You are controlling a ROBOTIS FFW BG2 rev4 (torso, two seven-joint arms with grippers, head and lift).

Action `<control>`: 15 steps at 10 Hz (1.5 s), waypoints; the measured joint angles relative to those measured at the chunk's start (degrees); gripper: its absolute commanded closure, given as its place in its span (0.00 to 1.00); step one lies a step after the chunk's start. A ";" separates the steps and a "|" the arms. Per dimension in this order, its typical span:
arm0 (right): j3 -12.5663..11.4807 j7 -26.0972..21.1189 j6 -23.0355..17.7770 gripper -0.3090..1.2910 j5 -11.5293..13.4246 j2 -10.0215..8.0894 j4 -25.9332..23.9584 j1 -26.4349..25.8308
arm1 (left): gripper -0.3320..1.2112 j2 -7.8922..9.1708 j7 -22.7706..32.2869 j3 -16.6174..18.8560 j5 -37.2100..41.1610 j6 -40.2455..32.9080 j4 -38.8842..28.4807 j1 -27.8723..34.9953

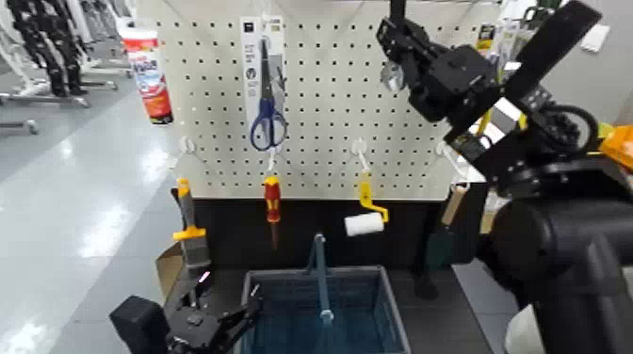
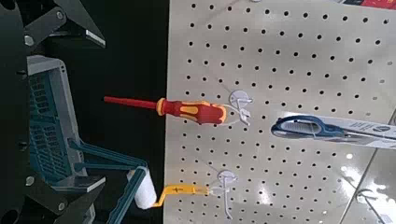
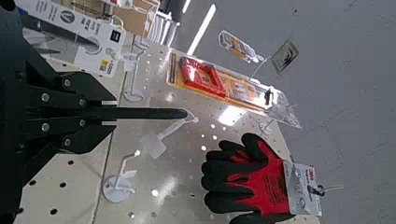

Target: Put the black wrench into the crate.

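right end effector [image 3: 110, 114], black wrench [image 3: 154, 114], pegboard [image 1: 325, 94], glossy floor [image 1: 85, 207]

- Scissors [image 1: 267, 118], blue-handled, hanging in front of a card on the pegboard [image 1: 320, 104].
- Screwdriver [image 1: 272, 196], red and yellow, hanging tip down.
- Roller [image 1: 365, 223] — yellow frame, white sleeve — below a hook [image 1: 359, 147].
- Scraper [image 1: 193, 235], orange-handled, hanging at the board's left edge.
- Trowel [image 1: 440, 247], green blade, wooden handle, at the right.
- Can [image 1: 148, 75], white and red, upper left.
- Gloves [image 3: 257, 182], red and black, with a tag.
- Red item [image 3: 203, 77] in a clear-and-orange pack near the gloves.
- Bench [image 1: 438, 320], dark, below the board.
- Floor [image 1: 71, 226], pale and shiny, at the left.
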 measured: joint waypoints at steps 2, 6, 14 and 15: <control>0.78 -0.63 2.47 0.92 -4.59 0.65 -1.36 4.69 | 0.38 0.06 0.08 0.11 -0.21 0.12 -0.08 -0.20; 1.43 0.78 8.53 0.92 -9.15 0.47 1.97 10.71 | 0.37 0.27 0.24 0.15 -0.25 0.21 -0.21 -0.21; -0.82 0.52 16.40 0.92 -8.83 0.14 3.17 18.92 | 0.37 0.42 0.47 0.36 -0.30 0.08 -0.27 -0.26; -0.90 0.83 17.44 0.92 -8.81 0.00 3.09 19.92 | 0.37 0.42 0.51 0.43 -0.33 0.04 -0.27 -0.26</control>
